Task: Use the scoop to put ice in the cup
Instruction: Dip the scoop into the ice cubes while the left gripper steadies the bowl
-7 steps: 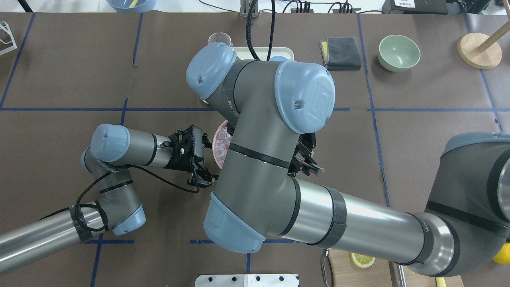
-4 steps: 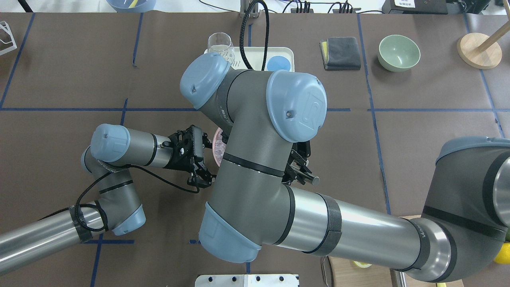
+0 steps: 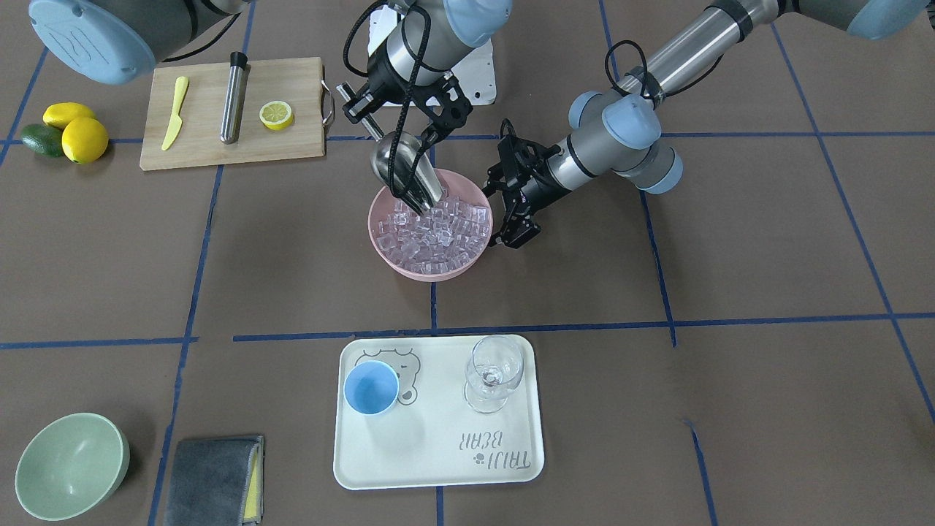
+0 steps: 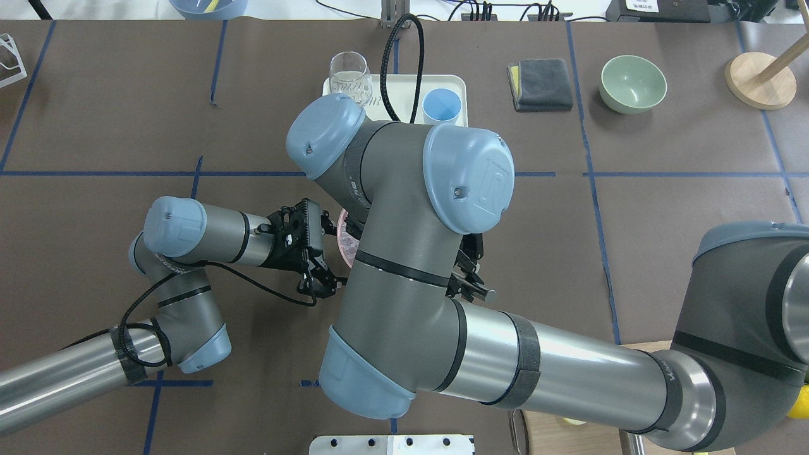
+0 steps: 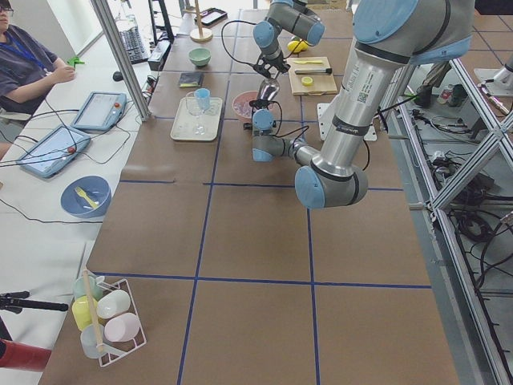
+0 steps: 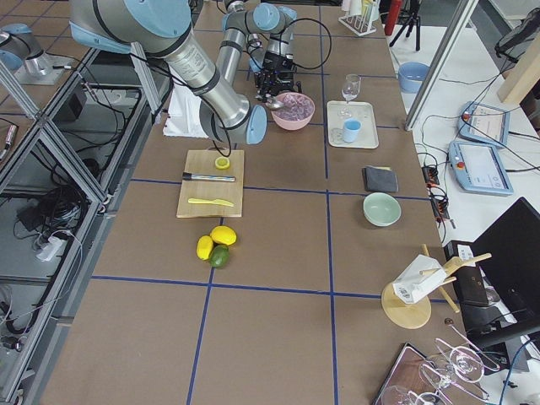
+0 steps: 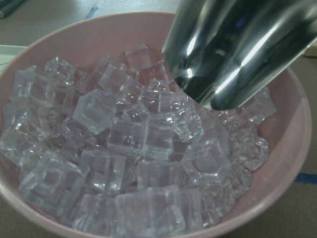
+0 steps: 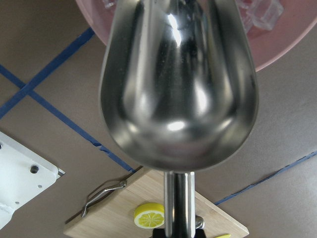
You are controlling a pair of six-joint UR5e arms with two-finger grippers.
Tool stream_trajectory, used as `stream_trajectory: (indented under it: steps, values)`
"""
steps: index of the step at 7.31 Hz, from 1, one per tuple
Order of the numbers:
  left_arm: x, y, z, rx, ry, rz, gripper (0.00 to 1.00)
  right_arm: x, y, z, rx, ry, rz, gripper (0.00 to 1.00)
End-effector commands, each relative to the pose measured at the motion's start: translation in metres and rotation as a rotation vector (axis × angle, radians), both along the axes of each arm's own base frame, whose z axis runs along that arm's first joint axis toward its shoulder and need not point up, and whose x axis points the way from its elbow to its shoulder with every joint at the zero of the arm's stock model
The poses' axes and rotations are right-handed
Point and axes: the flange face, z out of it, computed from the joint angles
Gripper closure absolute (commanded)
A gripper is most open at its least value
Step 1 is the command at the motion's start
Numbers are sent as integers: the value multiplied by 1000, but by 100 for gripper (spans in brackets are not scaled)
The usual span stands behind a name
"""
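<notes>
My right gripper [image 3: 365, 109] is shut on the thin handle of the steel scoop [image 3: 400, 164]. The scoop tilts down, its front edge above the ice [image 3: 434, 234] in the pink bowl [image 3: 380, 248]. The right wrist view shows the scoop's trough [image 8: 178, 99] from behind, and the left wrist view shows the scoop [image 7: 233, 44] over the ice cubes [image 7: 124, 139]. My left gripper [image 3: 508, 208] is open beside the bowl's rim. The light-blue cup [image 3: 371, 387] stands empty on the white tray [image 3: 438, 453]; it also shows in the overhead view [image 4: 441, 105].
A clear wine glass [image 3: 495, 369] stands on the tray beside the cup. A cutting board [image 3: 292, 150] holds a yellow knife, a steel cylinder [image 3: 234, 95] and a lemon half. A green bowl [image 3: 69, 467] and a grey cloth [image 3: 212, 478] lie at the table's operator side.
My right arm has shifted back toward the robot and slightly left, uncovering the cup in the overhead view. The scoop handle moved with it. My left arm has not moved.
</notes>
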Motion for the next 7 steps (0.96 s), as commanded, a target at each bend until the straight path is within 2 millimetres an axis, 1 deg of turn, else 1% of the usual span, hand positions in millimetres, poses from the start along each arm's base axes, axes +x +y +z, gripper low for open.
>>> stream_trajectory:
  steps: [1,4,6,7]
  values:
    - [0,0,-1,1,1,0,0,-15,-7,7,6,-19,20,100]
    - [0,0,-1,1,1,0,0,-32,-20,8,28,-72,67,100]
    - [0,0,-1,1,1,0,0,-35,-28,20,43,-107,102,100]
    - [1,1,-1,1,1,2,0,-35,-30,23,49,-118,106,100]
